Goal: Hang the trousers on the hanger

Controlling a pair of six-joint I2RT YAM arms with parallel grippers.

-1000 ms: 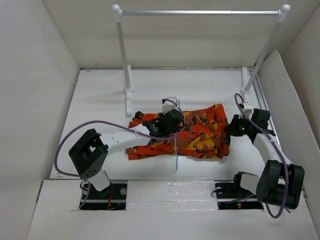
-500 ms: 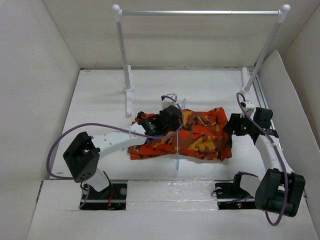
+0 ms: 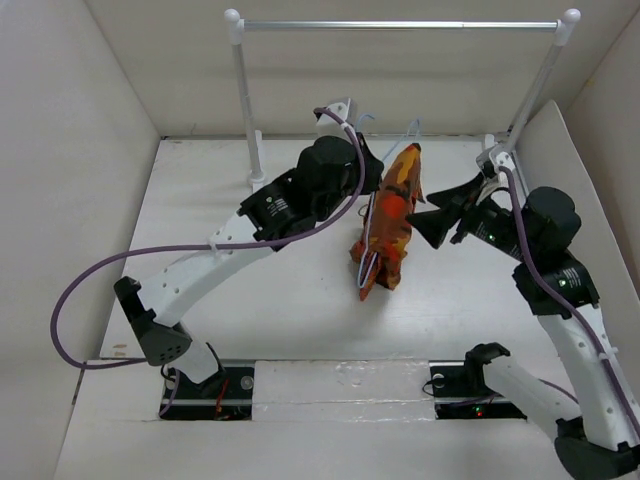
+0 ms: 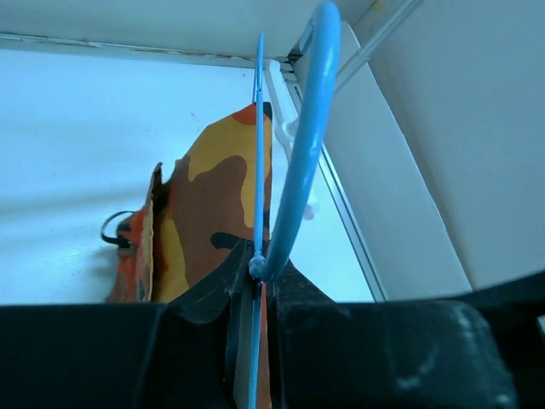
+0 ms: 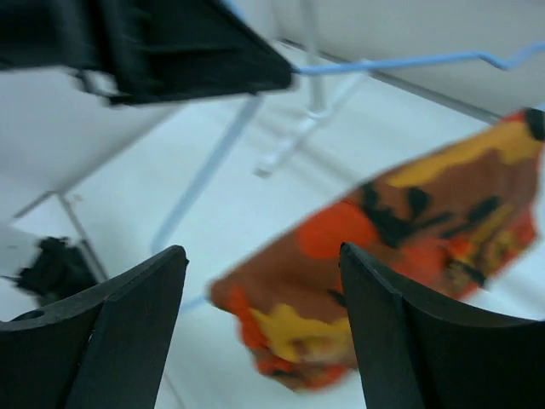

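The camouflage trousers hang folded over the thin bluish hanger, lifted off the table in front of the rail. My left gripper is shut on the hanger just under its hook. In the left wrist view the hook rises out of the shut gripper, with the trousers draped below. My right gripper is open just right of the cloth and apart from it. In the right wrist view the trousers hang beyond the open gripper, under the hanger wire.
A rail with a silver crossbar on white posts stands at the back of the table. White walls close in the left, right and back. The right post's foot is close behind my right gripper.
My left arm has lifted the hanger with the trousers off the table, up and back toward the rail. My right gripper has opened, let go of the cloth and risen.
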